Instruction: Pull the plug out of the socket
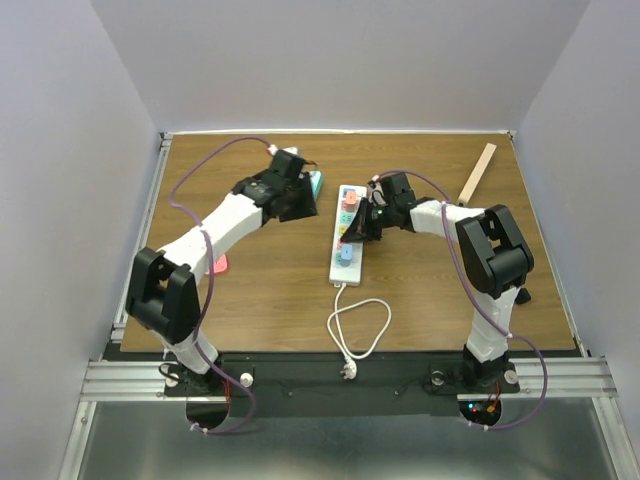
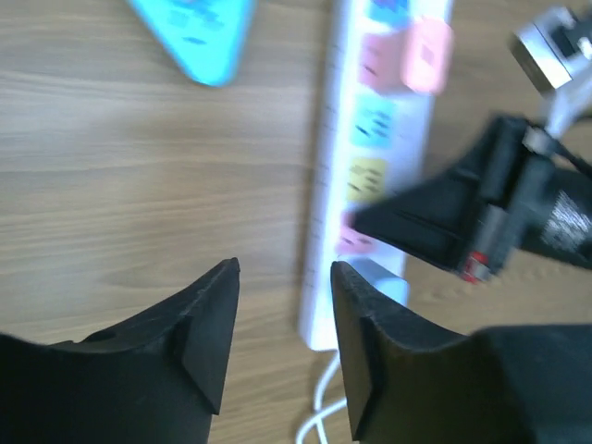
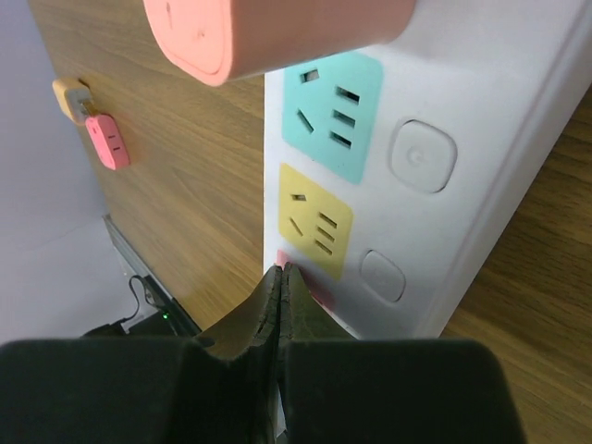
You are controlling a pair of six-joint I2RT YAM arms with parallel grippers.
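Pink plug (image 1: 351, 203) is seated in the white power strip (image 1: 341, 265), in a socket near the strip's 12 o'clock end, mid-table (image 1: 260, 290) in the top view. The left gripper (image 1: 303, 203) hangs at about 9 o'clock from the plug, not touching the strip, with a teal thing (image 1: 317, 183) lying just beyond it. The right gripper (image 1: 357, 230) comes in from 3 o'clock and sits right against the strip, a bit below the plug. A small pink object (image 1: 219, 264) lies way off at 8 o'clock near the table edge, and a wooden stick (image 1: 477, 172) lies at 2 o'clock. From the left wrist cam, the left gripper (image 2: 285, 277) has its fingers spread apart with nothing between them, over bare wood just beside the strip (image 2: 319, 213); the plug (image 2: 425, 55) shows at 1 o'clock, blurry, the teal thing (image 2: 199, 32) at 11, and the white cord (image 2: 319, 407) runs off the strip's near end. From the right wrist cam, the right gripper (image 3: 280, 277) has its tips pressed tight together, gripping nothing, at the strip (image 3: 462, 111) edge next to the yellow socket (image 3: 314, 220); the plug (image 3: 277, 28) stands at 12 o'clock above the teal socket (image 3: 333, 116), and the small pink object (image 3: 108, 141) lies at 10.
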